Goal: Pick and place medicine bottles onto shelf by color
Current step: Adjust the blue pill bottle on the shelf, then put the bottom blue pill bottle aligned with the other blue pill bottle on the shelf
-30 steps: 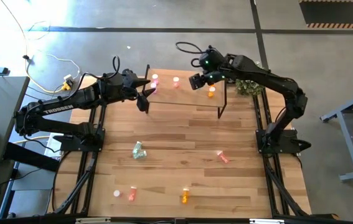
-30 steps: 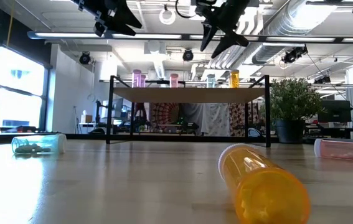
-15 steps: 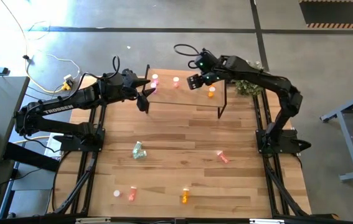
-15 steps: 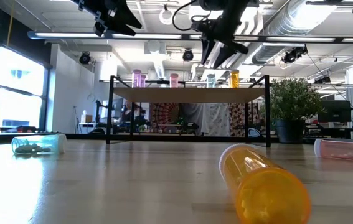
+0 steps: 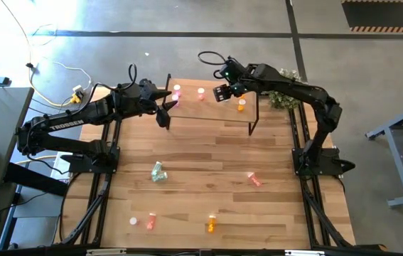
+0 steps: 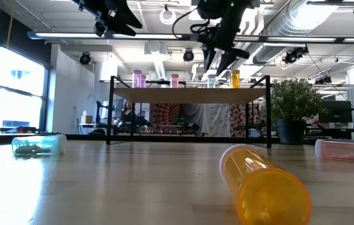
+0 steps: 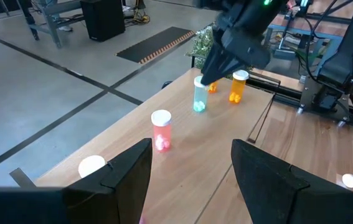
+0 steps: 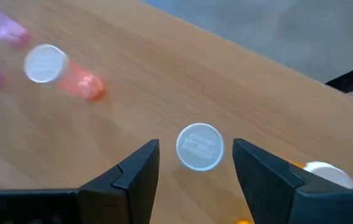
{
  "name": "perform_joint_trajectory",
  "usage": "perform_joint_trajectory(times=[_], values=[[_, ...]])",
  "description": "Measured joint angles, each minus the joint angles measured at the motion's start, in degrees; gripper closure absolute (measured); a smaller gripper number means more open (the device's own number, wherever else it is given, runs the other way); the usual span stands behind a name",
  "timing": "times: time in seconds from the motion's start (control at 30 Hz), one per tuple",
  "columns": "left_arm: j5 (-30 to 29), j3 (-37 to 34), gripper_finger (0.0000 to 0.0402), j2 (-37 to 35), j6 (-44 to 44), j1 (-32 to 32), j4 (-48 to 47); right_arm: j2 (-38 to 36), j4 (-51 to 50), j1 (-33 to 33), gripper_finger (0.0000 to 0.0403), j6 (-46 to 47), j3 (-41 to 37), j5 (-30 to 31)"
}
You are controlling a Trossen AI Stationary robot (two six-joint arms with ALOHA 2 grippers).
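The shelf (image 5: 212, 114) stands at the table's far edge. Standing on it are two pink-purple bottles (image 5: 176, 91), a salmon-red bottle (image 7: 160, 129), a pale blue-green bottle (image 7: 199, 96) and two orange bottles (image 7: 237, 87). My right gripper (image 8: 196, 149) is open and points steeply down just over the blue-green bottle, one finger on each side of its white cap (image 8: 199, 146), with gaps showing. In the low view the right gripper (image 6: 214, 65) hangs right above that bottle (image 6: 211, 80). My left gripper (image 7: 192, 146) waits open above the shelf's left end, holding nothing.
On the tabletop lie a green bottle (image 5: 158, 172), a salmon-red one (image 5: 254, 179), a pink one (image 5: 150, 222) and an orange one (image 5: 210, 225). A potted plant (image 5: 283, 99) stands beyond the shelf's right end. The shelf's black legs (image 6: 111, 112) rise from the table.
My right gripper has sunk toward the blue-green bottle on the shelf, shifted a little toward the table's left and tipped more steeply down. Its fingers have stayed open. The bottles have not moved.
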Motion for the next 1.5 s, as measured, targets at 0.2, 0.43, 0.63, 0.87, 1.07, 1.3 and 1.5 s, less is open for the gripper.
perform_joint_trajectory(times=[0.2, 0.43, 0.63, 0.87, 1.07, 1.3, 1.5], values=[[-0.1, 0.0, 0.019, 0.0, 0.0, 0.0, 0.0, 0.7, -0.1, 0.0, 0.0208, -0.1, 0.0, -0.2], [-0.1, 0.0, 0.019, 0.0, 0.0, 0.0, 0.0, 0.7, 0.2, 0.0, 0.0208, -0.4, 0.0, -1.8], [-0.1, 0.0, 0.019, 0.0, 0.0, 0.0, 0.0, 0.7, 0.4, 0.0, 0.0208, -1.3, 0.0, -3.5], [-0.1, 0.0, 0.019, 0.0, 0.0, 0.0, 0.0, 0.7, 1.2, 0.0, 0.0208, -2.1, 0.0, -2.6], [-0.1, 0.0, 0.019, 0.0, 0.0, 0.0, 0.0, 0.5, 1.0, 0.0, 0.0208, -2.3, 0.6, -2.6], [0.2, 0.0, 0.019, 0.0, 0.8, 0.0, -1.6, -0.7, -0.7, 0.7, 0.0208, -4.5, 4.9, -2.4], [3.6, 0.0, 0.019, -1.6, 1.0, 0.0, -6.5, -3.6, -5.2, 3.3, 0.0208, -6.4, 7.3, -6.2]])
